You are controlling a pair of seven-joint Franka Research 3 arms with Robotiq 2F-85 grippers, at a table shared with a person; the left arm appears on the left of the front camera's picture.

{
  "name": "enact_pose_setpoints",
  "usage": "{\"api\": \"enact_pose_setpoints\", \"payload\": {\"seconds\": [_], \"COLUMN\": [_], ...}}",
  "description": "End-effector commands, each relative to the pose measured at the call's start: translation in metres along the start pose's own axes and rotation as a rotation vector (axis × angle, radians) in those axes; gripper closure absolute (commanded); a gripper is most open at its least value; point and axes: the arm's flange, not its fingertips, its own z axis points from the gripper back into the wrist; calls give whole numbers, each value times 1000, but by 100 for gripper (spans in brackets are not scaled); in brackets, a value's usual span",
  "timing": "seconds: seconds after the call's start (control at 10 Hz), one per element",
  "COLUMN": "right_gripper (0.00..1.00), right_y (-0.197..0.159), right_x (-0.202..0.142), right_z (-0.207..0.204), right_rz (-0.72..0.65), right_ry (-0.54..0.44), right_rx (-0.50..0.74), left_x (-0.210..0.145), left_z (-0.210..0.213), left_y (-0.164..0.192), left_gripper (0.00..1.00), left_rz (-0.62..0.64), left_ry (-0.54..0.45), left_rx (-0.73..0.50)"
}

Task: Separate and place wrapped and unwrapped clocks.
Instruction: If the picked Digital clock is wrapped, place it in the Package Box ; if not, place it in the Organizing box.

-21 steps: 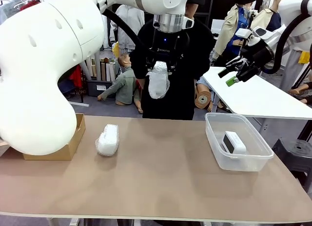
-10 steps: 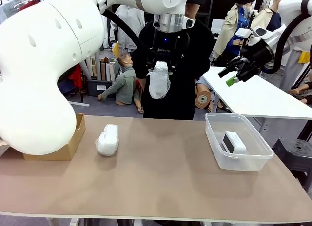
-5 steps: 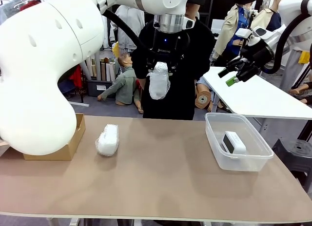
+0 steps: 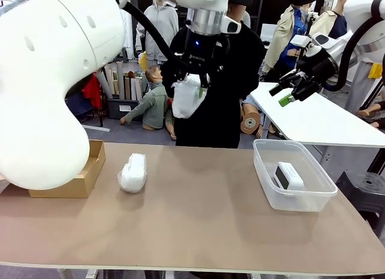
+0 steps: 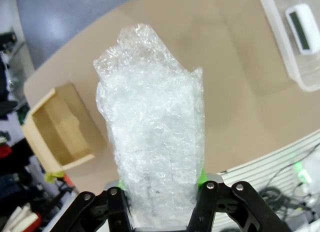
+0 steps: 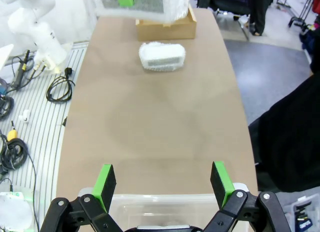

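Place: robot test lab in an open hall.
Foreground: brown counter [image 4: 198, 225] across the lower frame.
Floor: loose cables [image 6: 64, 81], left in the right wrist view.
Background: stacked rolls [image 4: 123, 86] left of centre; white table [image 4: 313, 119] right.

the table [image 4: 204, 228] holds an open cardboard box [image 4: 93, 168] left, clear bin [image 4: 301, 202] right.

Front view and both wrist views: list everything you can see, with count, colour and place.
table: 1, tan, across the middle.
box: 1, brown cardboard, open, table's left end.
bin: 1, clear plastic, table's right end.
wrapped clock: 1, white, lying on the table beside the box.
held wrapped clock: 1, white, in the air above the table.
bare clock: 1, white with a dark screen, inside the bin.
person: 1, black top, at the far side.
left gripper: 1, black, shut on the held wrapped clock.
right gripper: 1, black with green pads, open, raised above the bin.
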Motion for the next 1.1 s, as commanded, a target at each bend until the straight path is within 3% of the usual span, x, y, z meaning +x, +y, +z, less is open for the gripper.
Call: {"api": "enact_pose_setpoints", "payload": {"seconds": [0.0,0.3,0.5,1.0], "right_gripper": [0,0,0,0], "right_y": [1,1,1,1], "right_x": [1,1,1,1], "right_z": [1,1,1,1], "right_rz": [2,2,2,2], "right_ry": [0,0,0,0], "right_rx": [1,1,1,1], "left_x": [-88,-115,-136,-173], "left_z": [-34,-37,-46,-94], "left_y": [48,106,130,183], "left_gripper": [100,100,100,100], "left_rz": [-77,-57,-120,31], "left_ry": [-54,-41,23,77], "left_rx": [5,52,54,22]}}
